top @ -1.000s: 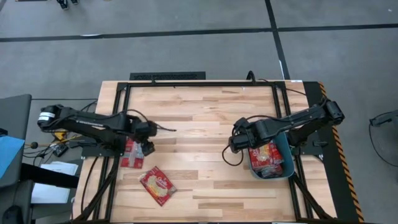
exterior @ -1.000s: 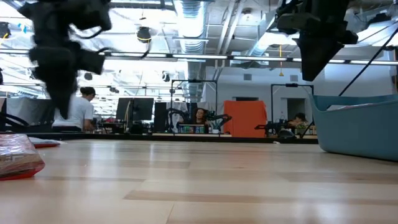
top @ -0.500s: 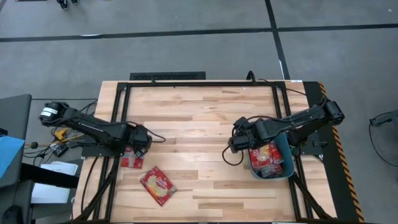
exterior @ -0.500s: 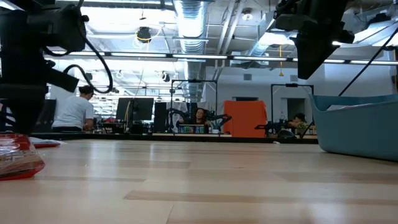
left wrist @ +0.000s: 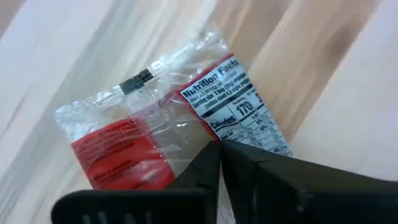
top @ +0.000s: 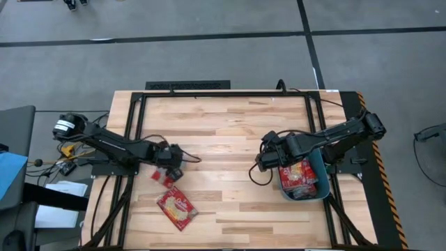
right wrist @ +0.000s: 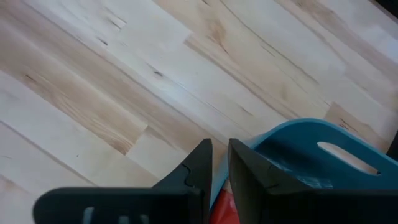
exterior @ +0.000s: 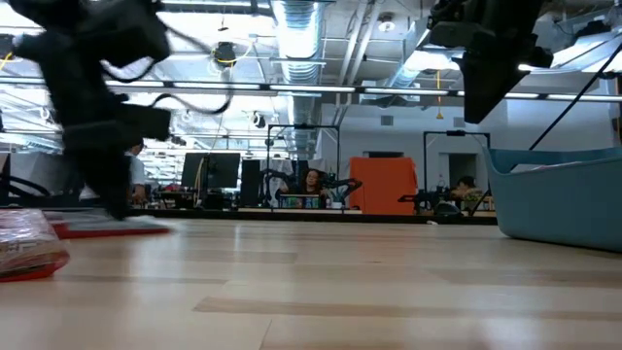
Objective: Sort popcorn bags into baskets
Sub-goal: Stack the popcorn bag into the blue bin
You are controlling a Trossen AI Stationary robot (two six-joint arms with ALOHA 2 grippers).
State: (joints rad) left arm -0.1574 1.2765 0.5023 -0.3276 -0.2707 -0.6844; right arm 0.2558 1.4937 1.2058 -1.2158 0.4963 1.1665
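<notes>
here, the left gripper (top: 173, 171) sits low over the wooden table (top: 230, 132), its fingers pinched shut on the edge of a red popcorn bag (left wrist: 155, 130), which lies under it with the nutrition label facing up. a second popcorn bag (top: 176, 208) lies flat just nearer the table's front edge, apart from the gripper. the right gripper (top: 263, 162) hovers beside the teal basket (top: 322, 174), fingers nearly together and holding nothing; more red bags (top: 300, 174) lie inside the basket.
</notes>
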